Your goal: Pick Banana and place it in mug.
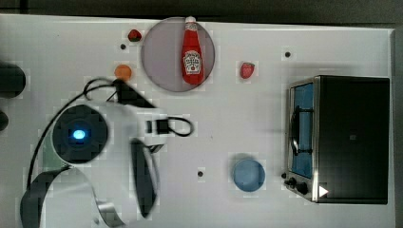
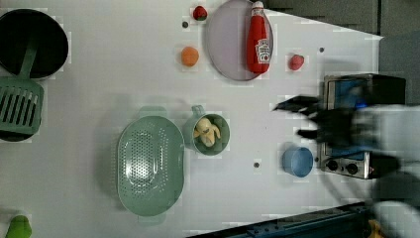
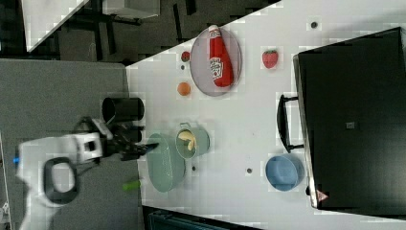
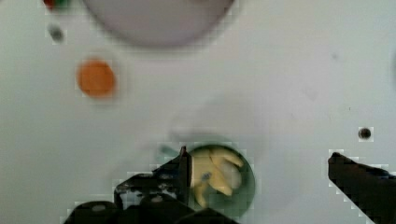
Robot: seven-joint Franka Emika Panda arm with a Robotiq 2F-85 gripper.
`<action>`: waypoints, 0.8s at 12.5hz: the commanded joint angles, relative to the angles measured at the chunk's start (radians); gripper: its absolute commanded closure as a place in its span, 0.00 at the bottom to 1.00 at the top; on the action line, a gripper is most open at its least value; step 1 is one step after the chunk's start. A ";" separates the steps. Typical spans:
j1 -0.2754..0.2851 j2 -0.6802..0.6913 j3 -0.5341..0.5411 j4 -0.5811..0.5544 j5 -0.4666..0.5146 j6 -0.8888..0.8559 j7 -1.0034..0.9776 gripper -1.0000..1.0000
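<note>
The pale yellow banana (image 2: pixel 207 131) lies inside the teal-green mug (image 2: pixel 190 138), curled against its inner wall. In the right view the banana (image 3: pixel 188 140) again sits within the mug (image 3: pixel 204 143). In the wrist view my gripper (image 4: pixel 261 165) hangs above the mug (image 4: pixel 251 183), open, with one dark finger (image 4: pixel 184 170) over the rim beside the banana (image 4: pixel 217 175) and the other finger (image 4: pixel 348 170) far off to the side. Nothing is held between them. In the left view the gripper (image 2: pixel 299 119) appears blurred and high above the table.
A pale-green perforated dish (image 2: pixel 150 166) stands right beside the mug. A blue bowl (image 2: pixel 297 161) and a toaster oven (image 2: pixel 354 124) are nearby. Farther off are a ketchup bottle (image 2: pixel 258 39) on a grey plate (image 2: pixel 225 42), an orange ball (image 2: pixel 189 56), two strawberries and a black pot (image 2: pixel 29 42).
</note>
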 commanded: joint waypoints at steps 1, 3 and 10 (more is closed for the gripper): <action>-0.032 -0.087 -0.122 0.096 -0.018 -0.200 -0.016 0.00; -0.033 -0.098 -0.189 0.168 -0.018 -0.291 -0.035 0.00; -0.036 -0.095 -0.323 0.267 -0.050 -0.457 -0.190 0.00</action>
